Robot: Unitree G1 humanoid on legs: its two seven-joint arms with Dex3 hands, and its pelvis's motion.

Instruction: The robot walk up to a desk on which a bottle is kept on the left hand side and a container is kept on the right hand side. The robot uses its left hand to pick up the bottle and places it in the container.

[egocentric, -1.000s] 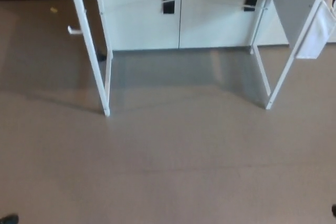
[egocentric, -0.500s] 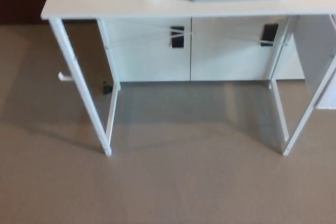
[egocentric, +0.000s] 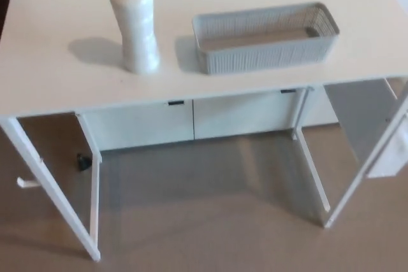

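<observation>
Neither hand in frame, so can't tell open or closed. Whole view shifted since half a second ago: camera moved, not the stuff. Bench (egocentric: pixel 57 87) top now mostly visible, before only front strip showed. Bottle (egocentric: pixel 135 22) fully in shot now, standing upright on bench's left part, long axis vertical, cap end up. White, glossy plastic, rounded shoulders, white cap. Container (egocentric: pixel 264 35) just right of it, not touching: grey woven-look basket, long side across bench. Brown floor (egocentric: pixel 210 234) below.
</observation>
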